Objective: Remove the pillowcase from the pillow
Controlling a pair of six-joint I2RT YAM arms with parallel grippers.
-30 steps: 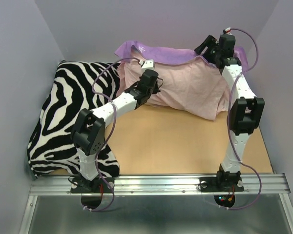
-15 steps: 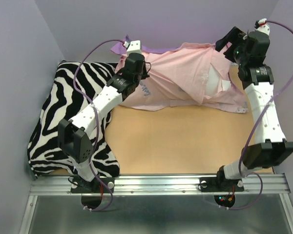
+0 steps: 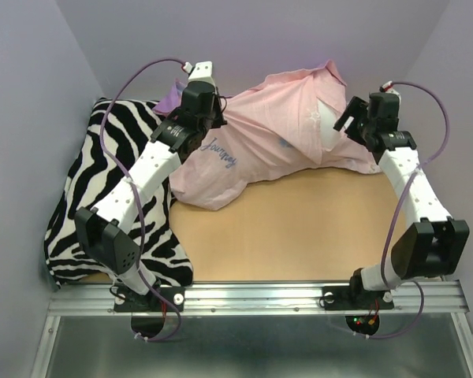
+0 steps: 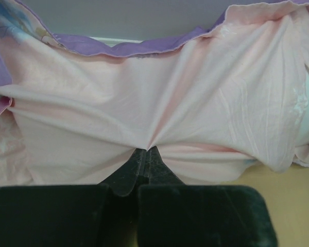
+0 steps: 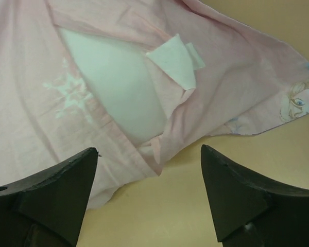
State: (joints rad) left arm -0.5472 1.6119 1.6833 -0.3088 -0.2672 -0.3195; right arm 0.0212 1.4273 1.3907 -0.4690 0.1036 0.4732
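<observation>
pillowcase [image 4: 195, 103] dragged leftward | left tool [image 4: 144, 154] clamps it | right tool [image 5: 149, 149] released near pillow [image 5: 113, 87]

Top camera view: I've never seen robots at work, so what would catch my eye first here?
A big pale pink pillowcase is heaped at the back of the table, and the left gripper pinches a fold of it. Along the table's left side lies a bold zebra-striped cushion. Near the open right gripper, the white pillow peeks out of the case's opening.
</observation>
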